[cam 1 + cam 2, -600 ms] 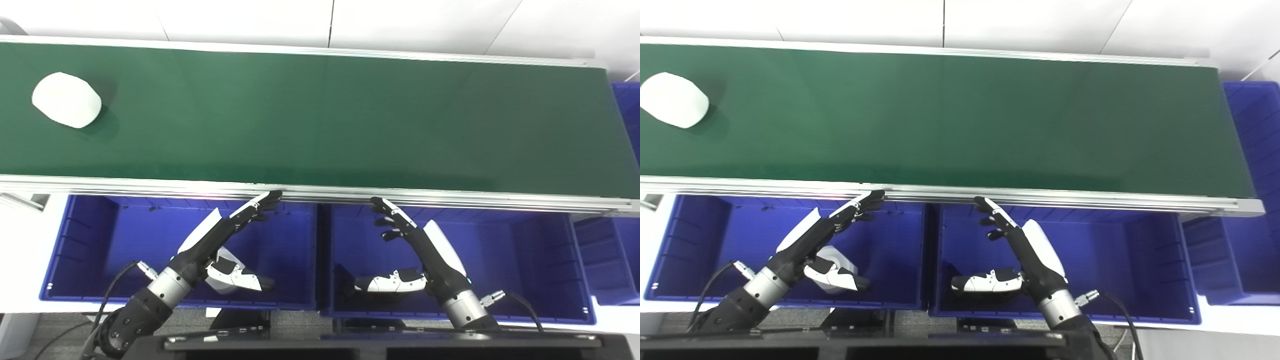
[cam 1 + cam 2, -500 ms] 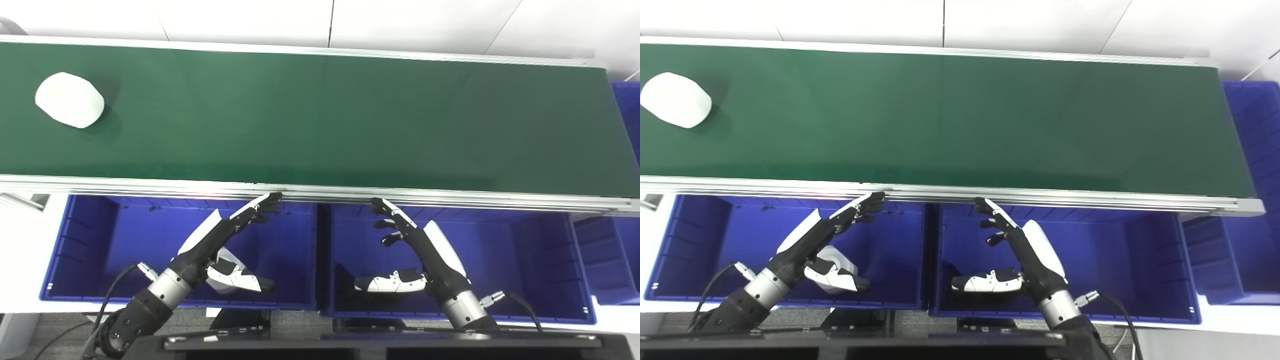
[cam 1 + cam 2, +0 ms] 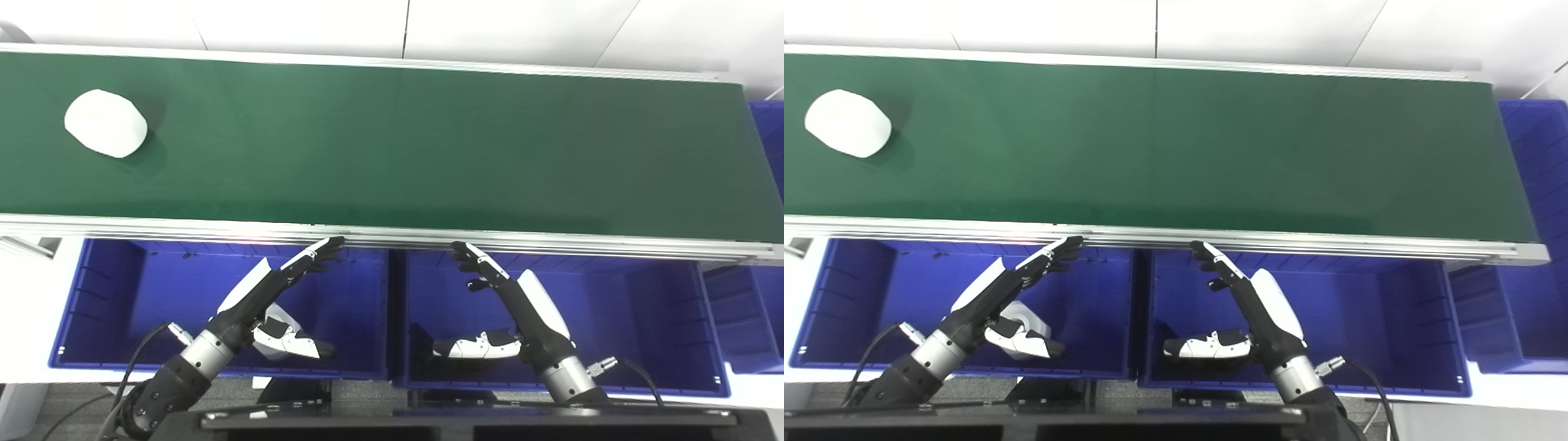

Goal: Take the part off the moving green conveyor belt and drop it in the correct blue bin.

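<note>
No brand, label or writing can be read on anything here. One white part [image 3: 105,123], a rounded lump, lies on the green conveyor belt [image 3: 392,141] near its left end, closer to the far edge than to the near one, well apart from both hands.

Two blue bins sit side by side just under the belt's near rail: the left blue bin [image 3: 98,294] and the middle blue bin [image 3: 643,318]. A third blue bin [image 3: 1534,184] stands at the belt's right end, only partly in view, and more blue bin wall [image 3: 744,318] shows at the right edge below the rail.

There are two robot hands. The left robot hand [image 3: 269,300] hangs over the left blue bin, its fingers [image 3: 318,251] stretched out towards the rail and its thumb spread away low; it is wide and holds nothing. The right robot hand [image 3: 520,306] hangs over the middle blue bin in a mirrored pose, its fingers [image 3: 474,263] reaching up near the rail, thumb held out to the side, wide and holding nothing. A white object [image 3: 1024,320] lies in the left blue bin, just beneath the left robot hand.
</note>
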Controlling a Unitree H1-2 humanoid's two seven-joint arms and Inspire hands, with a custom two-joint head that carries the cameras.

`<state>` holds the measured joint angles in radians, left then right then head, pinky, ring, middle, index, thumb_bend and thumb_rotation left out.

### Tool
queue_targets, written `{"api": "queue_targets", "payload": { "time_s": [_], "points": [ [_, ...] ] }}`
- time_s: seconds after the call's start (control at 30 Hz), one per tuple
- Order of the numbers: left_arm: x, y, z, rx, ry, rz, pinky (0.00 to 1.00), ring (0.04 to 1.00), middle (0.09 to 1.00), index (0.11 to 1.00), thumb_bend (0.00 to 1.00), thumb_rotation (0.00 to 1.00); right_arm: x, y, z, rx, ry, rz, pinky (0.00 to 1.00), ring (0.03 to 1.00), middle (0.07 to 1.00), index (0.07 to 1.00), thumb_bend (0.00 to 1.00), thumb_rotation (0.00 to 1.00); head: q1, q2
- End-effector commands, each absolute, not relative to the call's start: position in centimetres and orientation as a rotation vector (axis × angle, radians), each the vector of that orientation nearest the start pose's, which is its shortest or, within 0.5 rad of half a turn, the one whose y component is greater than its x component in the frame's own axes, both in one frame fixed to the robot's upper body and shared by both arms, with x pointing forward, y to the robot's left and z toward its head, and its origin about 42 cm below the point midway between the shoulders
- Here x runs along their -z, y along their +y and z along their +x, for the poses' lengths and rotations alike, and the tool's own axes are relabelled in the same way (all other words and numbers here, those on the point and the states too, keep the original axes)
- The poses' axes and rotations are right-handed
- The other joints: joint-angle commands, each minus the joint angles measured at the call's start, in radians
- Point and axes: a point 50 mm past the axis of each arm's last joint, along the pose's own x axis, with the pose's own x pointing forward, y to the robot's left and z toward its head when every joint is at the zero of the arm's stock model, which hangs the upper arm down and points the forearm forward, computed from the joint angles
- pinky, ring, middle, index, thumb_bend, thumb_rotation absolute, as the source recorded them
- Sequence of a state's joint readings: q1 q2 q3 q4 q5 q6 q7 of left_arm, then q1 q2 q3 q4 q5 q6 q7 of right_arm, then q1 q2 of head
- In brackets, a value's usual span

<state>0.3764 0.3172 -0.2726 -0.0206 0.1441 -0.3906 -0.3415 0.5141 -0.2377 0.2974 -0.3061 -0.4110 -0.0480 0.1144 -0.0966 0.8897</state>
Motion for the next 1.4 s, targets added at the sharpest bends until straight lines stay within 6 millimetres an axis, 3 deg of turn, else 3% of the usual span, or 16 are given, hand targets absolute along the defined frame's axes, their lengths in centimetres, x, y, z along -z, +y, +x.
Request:
{"api": "queue_targets", "payload": {
  "time_s": [0.0,0.13,0.33,0.5,0.53,0.6,0.93,1.0,1.07,1.2,1.23,1.37],
  "points": [
    [-4.8,23.7,12.6,0.665,0.001,0.351,0.85,0.907,0.939,0.937,0.98,0.39,-8.1,-21.0,10.0,-0.401,0.119,-0.495,0.66,0.846,0.879,0.911,0.95,0.36,0.001,-0.008],
    [-4.8,23.4,12.5,0.659,-0.003,0.348,0.85,0.907,0.939,0.933,0.98,0.39,-8.2,-21.3,10.0,-0.402,0.122,-0.505,0.63,0.83,0.878,0.911,0.96,0.39,0.005,-0.007],
    [-4.9,22.6,12.3,0.674,-0.012,0.35,0.86,0.907,0.937,0.938,0.97,0.39,-8.4,-22.1,9.7,-0.404,0.116,-0.517,0.7,0.845,0.877,0.912,0.95,0.37,0.029,-0.003],
    [-4.8,22.3,12.5,0.68,-0.025,0.356,0.86,0.908,0.934,0.933,0.97,0.4,-8.2,-22.4,9.8,-0.404,0.117,-0.506,0.62,0.845,0.884,0.911,0.94,0.37,0.052,-0.011],
    [-4.7,22.3,12.5,0.68,-0.026,0.357,0.86,0.904,0.933,0.932,0.96,0.39,-8.2,-22.3,9.9,-0.404,0.119,-0.506,0.65,0.848,0.884,0.912,0.94,0.36,0.055,-0.014],
    [-4.6,22.4,12.8,0.681,-0.024,0.354,0.84,0.9,0.933,0.931,0.96,0.38,-8.0,-22.2,10.1,-0.403,0.121,-0.509,0.71,0.85,0.879,0.911,0.95,0.37,0.062,-0.02],
    [-3.7,23.8,14.3,0.668,-0.007,0.388,0.85,0.907,0.934,0.926,0.97,0.37,-6.9,-20.8,11.6,-0.405,0.112,-0.47,0.69,0.85,0.881,0.914,0.95,0.35,0.084,-0.061],
    [-3.5,24.1,14.3,0.665,-0.004,0.389,0.85,0.904,0.933,0.927,0.97,0.35,-6.7,-20.5,11.7,-0.409,0.11,-0.479,0.69,0.839,0.876,0.914,0.95,0.34,0.09,-0.078],
    [-3.4,24.2,14.4,0.662,-0.004,0.395,0.84,0.896,0.928,0.927,0.97,0.35,-6.6,-20.3,11.7,-0.415,0.111,-0.491,0.6,0.785,0.877,0.917,0.96,0.35,0.093,-0.088],
    [-3.0,23.9,14.5,0.664,-0.002,0.396,0.81,0.874,0.914,0.92,0.97,0.34,-6.3,-20.5,11.6,-0.414,0.115,-0.477,0.63,0.813,0.883,0.919,0.95,0.33,0.102,-0.116],
    [-2.9,23.8,14.5,0.665,0.0,0.394,0.82,0.875,0.914,0.92,0.97,0.34,-6.2,-20.5,11.5,-0.413,0.114,-0.472,0.61,0.782,0.885,0.919,0.95,0.32,0.117,-0.125],
    [-2.0,23.2,14.3,0.668,0.024,0.37,0.82,0.883,0.914,0.913,0.97,0.34,-5.2,-21.1,11.2,-0.421,0.118,-0.479,0.6,0.801,0.886,0.92,0.94,0.31,0.175,-0.195]
  ]
}}
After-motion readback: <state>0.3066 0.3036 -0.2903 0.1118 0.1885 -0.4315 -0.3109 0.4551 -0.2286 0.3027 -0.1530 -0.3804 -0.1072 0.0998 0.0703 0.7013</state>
